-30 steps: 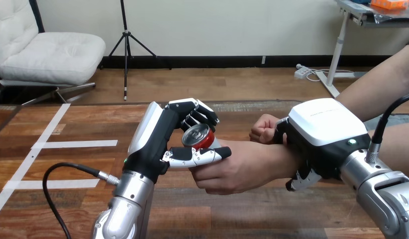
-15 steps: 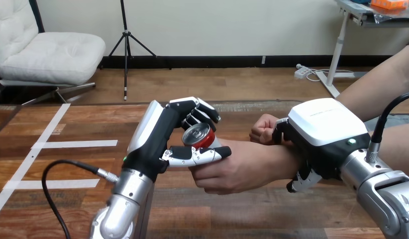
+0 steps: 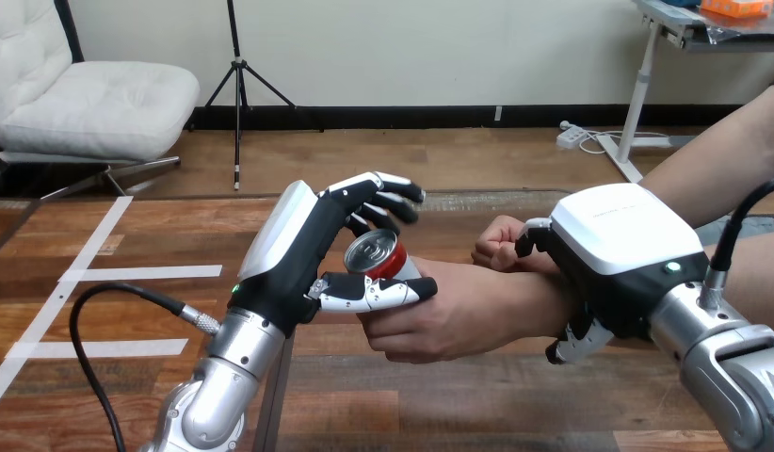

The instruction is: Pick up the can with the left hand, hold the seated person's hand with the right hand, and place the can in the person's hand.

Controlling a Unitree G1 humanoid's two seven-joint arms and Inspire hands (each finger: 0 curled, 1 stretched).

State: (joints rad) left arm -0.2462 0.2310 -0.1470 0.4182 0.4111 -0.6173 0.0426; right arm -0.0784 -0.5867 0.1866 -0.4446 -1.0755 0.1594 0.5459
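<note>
While person's hand wraps can, midway between surface side edges, left hand fingers spread, clear of can top. Right hand curled round person's wrist. Best: draw left hand away slowly, thumb clearing can; hold wrist steady.

The can has its body hidden behind the thumb of the left robot hand and the person's hand. The right robot hand covers the person's wrist, its own fingers mostly out of sight behind both.
</note>
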